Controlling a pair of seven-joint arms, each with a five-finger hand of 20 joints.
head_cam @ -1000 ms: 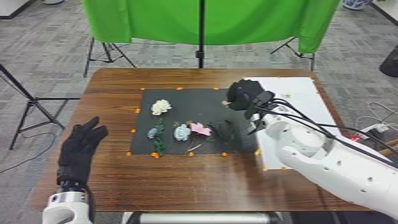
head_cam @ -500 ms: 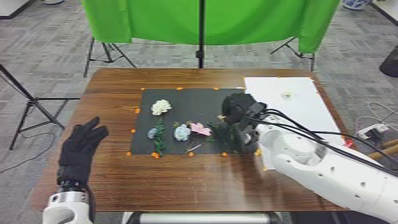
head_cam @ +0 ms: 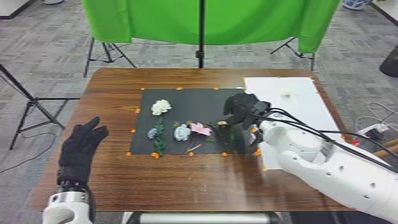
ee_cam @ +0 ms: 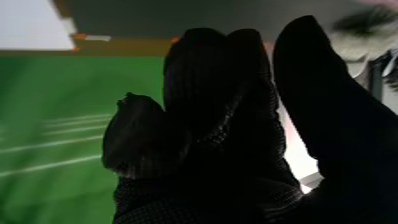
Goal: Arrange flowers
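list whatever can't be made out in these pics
- Head view: whether the right hand touches the small flower; too small
- Head view: what the pale thing on the white sheet is; too small
- Right wrist view: the pink thing; cut off by the edge

Looks bright and even in head view, faintly glossy on the surface [head_cam: 195,182]; glares white behind near-black fingers [ee_cam: 209,75] in right wrist view.

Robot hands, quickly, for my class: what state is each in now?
Left robot hand: open, holding nothing.
Right robot hand: open, thumb apart from the fingers, above the dark mat.
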